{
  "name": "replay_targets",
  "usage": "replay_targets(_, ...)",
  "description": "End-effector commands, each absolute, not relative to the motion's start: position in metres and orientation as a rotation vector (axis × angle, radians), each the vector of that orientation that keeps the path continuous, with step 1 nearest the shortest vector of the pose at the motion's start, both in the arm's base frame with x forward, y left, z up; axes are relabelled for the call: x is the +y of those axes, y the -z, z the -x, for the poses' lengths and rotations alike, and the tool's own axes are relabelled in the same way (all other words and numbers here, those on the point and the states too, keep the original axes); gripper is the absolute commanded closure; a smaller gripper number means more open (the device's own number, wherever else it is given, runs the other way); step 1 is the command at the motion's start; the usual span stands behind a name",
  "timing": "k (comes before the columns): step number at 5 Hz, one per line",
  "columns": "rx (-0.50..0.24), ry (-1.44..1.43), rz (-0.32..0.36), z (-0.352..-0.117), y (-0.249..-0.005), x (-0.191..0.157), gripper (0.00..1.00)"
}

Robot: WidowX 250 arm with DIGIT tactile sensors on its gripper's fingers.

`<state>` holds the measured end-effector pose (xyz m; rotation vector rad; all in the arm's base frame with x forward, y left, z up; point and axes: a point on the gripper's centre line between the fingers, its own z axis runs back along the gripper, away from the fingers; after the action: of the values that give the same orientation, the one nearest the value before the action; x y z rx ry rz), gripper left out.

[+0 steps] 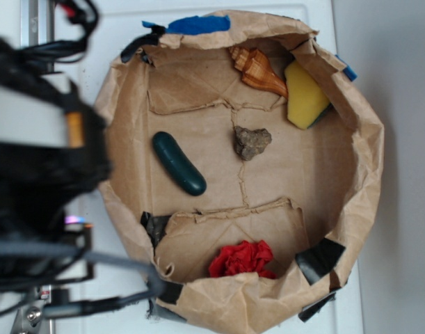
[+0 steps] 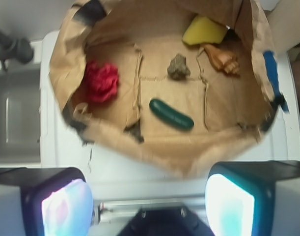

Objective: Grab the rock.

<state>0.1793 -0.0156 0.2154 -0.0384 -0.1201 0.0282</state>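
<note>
In the wrist view the gripper (image 2: 149, 206) is cut off at the bottom edge; its two pads (image 2: 66, 209) stand wide apart, with nothing between them. Beyond it, a brown paper tray (image 2: 154, 155) holds a green pickle (image 2: 171, 114), then the rock (image 2: 178, 67) at its centre, lying free. A red cloth ball (image 2: 100, 82), a seashell (image 2: 221, 59) and a yellow sponge (image 2: 204, 31) lie near the walls.

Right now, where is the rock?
In the exterior view the rock lies near the middle of the paper bowl, right of the pickle and below the seashell.
</note>
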Motion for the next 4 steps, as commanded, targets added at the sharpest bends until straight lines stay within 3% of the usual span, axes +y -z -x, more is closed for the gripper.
replay_targets(1, -0.172, -0.045, 0.063, -0.225, -0.207, -0.003, 0.0)
replay_targets(2, -0.195, 0.002, 0.096, -0.237, -0.213, -0.013, 0.0)
replay_targets(4, -0.195, 0.002, 0.096, -0.237, -0.213, -0.013, 0.0)
